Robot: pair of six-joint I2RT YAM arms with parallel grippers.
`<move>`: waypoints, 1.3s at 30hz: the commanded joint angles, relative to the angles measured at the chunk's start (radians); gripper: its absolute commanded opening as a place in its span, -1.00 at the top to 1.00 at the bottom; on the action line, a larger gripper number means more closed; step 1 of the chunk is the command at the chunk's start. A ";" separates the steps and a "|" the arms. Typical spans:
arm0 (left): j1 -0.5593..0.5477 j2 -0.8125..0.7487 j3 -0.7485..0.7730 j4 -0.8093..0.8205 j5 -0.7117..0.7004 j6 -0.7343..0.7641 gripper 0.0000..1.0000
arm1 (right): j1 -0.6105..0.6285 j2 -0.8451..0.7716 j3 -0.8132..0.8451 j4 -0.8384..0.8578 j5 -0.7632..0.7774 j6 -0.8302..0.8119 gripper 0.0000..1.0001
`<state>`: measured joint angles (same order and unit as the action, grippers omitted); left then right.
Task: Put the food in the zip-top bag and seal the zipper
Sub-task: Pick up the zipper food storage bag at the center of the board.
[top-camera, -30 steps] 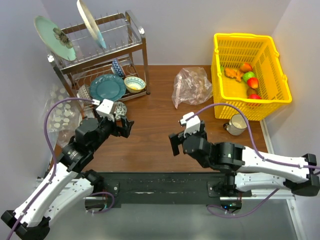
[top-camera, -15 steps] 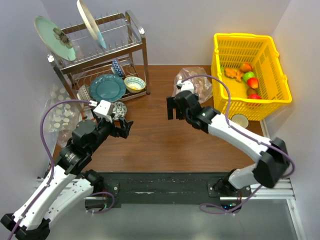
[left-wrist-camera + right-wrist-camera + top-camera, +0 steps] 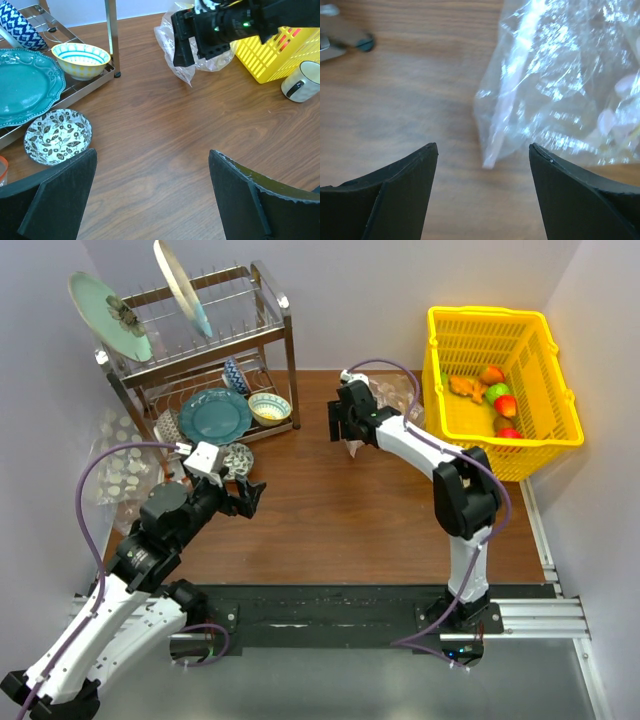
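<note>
The right arm (image 3: 410,445) hides much of the crinkly clear zip-top bag (image 3: 555,90) from overhead, beside the slatted yellow basket (image 3: 490,312) holding the glossy toy food (image 3: 497,392). The right gripper (image 3: 482,147) hangs spread and empty above the bag's corner, its pale pink zipper (image 3: 505,110) blurred. The left gripper (image 3: 152,155), likewise wide apart and empty, hovers over the wood-grain table (image 3: 150,115) near a leaf-patterned bowl (image 3: 57,135).
</note>
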<state>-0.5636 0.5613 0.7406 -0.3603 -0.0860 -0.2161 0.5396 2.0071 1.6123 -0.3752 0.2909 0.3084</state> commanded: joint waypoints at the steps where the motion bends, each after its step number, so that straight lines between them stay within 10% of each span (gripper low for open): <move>1: 0.005 0.000 0.020 0.030 0.009 0.021 -0.95 | -0.033 0.071 0.101 -0.004 0.022 -0.077 -0.51; 6: 0.005 0.003 0.022 0.032 0.006 0.021 -0.96 | -0.052 0.174 0.149 -0.031 0.036 -0.110 -0.39; 10: 0.005 0.017 0.022 0.032 0.006 0.021 -0.96 | -0.053 0.194 0.158 -0.077 -0.013 -0.121 0.74; 13: 0.005 0.031 0.022 0.030 0.008 0.021 -0.96 | -0.050 0.084 0.044 -0.035 -0.071 -0.121 1.00; 25: 0.005 0.045 0.022 0.032 0.012 0.017 -0.95 | -0.040 -0.424 -0.366 0.021 -0.783 -0.040 1.00; 39: 0.005 0.058 0.020 0.032 0.046 0.018 -0.96 | -0.046 -0.754 -0.586 0.153 -0.918 0.205 1.00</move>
<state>-0.5632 0.6201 0.7406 -0.3603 -0.0696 -0.2165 0.4980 1.2835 1.0698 -0.3023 -0.5983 0.3965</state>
